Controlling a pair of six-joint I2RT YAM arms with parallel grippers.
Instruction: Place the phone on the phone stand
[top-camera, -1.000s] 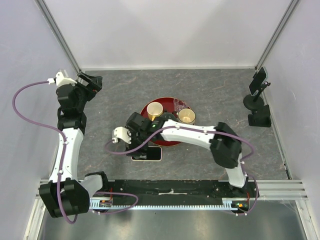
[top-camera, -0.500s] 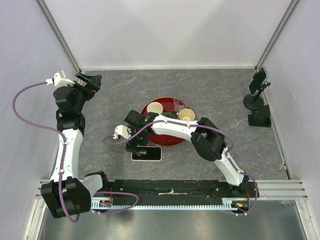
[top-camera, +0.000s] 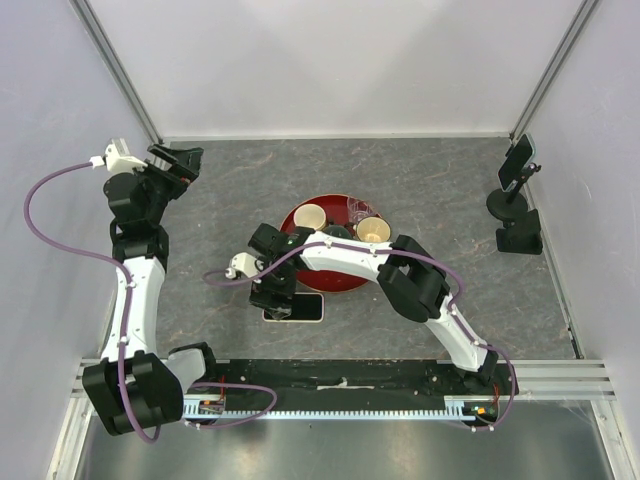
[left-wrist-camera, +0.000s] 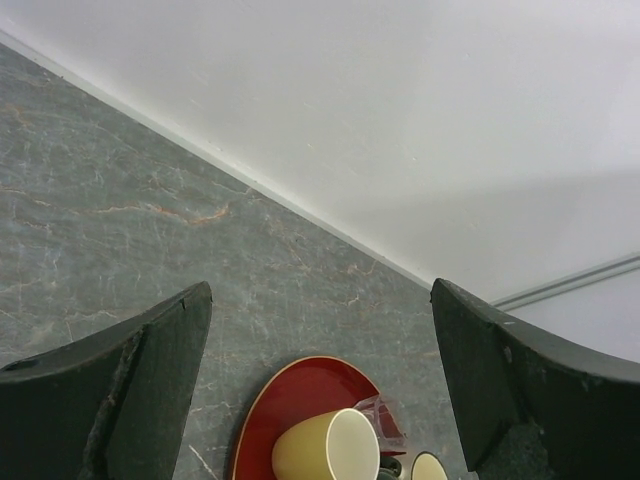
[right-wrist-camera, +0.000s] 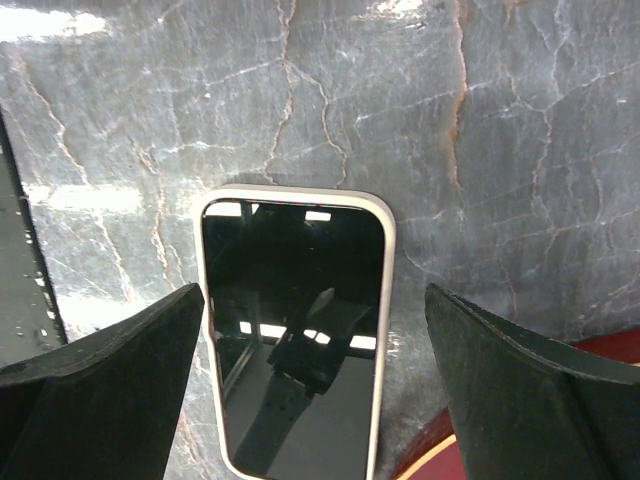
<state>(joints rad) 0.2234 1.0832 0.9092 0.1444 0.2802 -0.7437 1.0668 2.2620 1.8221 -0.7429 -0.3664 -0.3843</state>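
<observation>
The phone (right-wrist-camera: 295, 330), black screen up in a white case, lies flat on the grey table in front of the red tray; the top view shows it too (top-camera: 302, 308). My right gripper (top-camera: 277, 297) is open just above its left end, one finger on each side of it (right-wrist-camera: 315, 400), apart from it. The black phone stand (top-camera: 519, 225) stands at the far right with a dark clamp head on top. My left gripper (top-camera: 178, 160) is open and empty, raised at the back left (left-wrist-camera: 320, 400).
A red tray (top-camera: 338, 285) in the table's middle holds two yellow cups (top-camera: 309, 218) (top-camera: 373, 232) and a clear glass piece (left-wrist-camera: 385, 420). The tray's rim lies right beside the phone (right-wrist-camera: 425, 462). White walls and metal frame posts surround the table.
My right arm has lowered, bringing its open gripper down over the phone's left end. The left arm has barely moved.
</observation>
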